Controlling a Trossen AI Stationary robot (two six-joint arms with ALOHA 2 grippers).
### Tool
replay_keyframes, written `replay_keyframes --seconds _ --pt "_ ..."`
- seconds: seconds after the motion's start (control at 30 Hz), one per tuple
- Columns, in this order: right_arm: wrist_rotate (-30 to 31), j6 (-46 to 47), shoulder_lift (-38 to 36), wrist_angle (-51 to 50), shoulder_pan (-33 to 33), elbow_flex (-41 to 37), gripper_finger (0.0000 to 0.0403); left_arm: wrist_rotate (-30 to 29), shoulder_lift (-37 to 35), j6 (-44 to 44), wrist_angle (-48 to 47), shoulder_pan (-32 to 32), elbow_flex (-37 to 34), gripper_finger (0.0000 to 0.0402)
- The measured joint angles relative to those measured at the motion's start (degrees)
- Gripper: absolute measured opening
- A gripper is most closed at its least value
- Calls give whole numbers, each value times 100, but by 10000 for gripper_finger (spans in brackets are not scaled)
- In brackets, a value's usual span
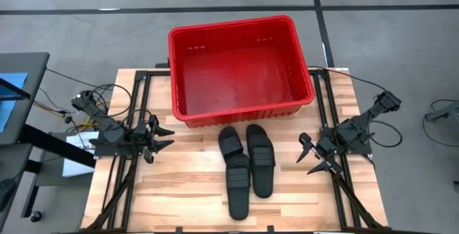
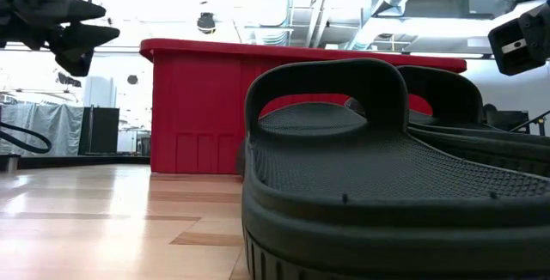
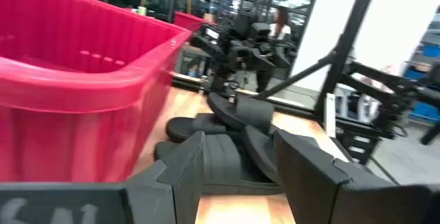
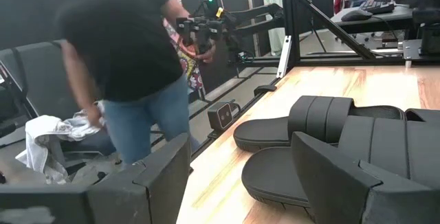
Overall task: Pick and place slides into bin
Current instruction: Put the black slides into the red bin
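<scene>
The black slides [image 1: 247, 166] lie soles down in a tight cluster on the wooden table, just in front of the red bin [image 1: 240, 69]. The bin stands at the table's far edge, and I see nothing inside it. My left gripper [image 1: 163, 139] hovers open to the left of the slides, pointing level toward them. My right gripper [image 1: 310, 155] hovers open to their right, also level. The left wrist view shows the slides [image 3: 234, 135] beyond my left gripper [image 3: 237, 148], with the bin [image 3: 75, 66] beside them. The right wrist view shows the slides [image 4: 309, 124] ahead of my right gripper [image 4: 240, 155].
Black frame rails [image 1: 125, 184] run along the table's left and right sides under both arms. Bare wood [image 1: 179, 198] lies on either side of the slides. In the right wrist view a person [image 4: 117, 52] stands beyond the table's left edge. The nearest slide [image 2: 361, 168] takes up much of the low view.
</scene>
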Motion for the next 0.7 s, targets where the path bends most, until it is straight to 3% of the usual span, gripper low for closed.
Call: replay_keyframes --seconds 0.23,0.4,0.5,0.7 --pt "2 -2 -1 2 0 -1 244 -259 0 -1280 37 0 -1 164" --pt "0 -2 -1 0 0 1 244 95 2 -2211 688 0 0 164" --pt "2 -2 1 0 0 1 244 413 2 -1830 1417 0 26 164" --pt "1 0 1 0 0 0 244 1000 44 12 2372 0 484 164"
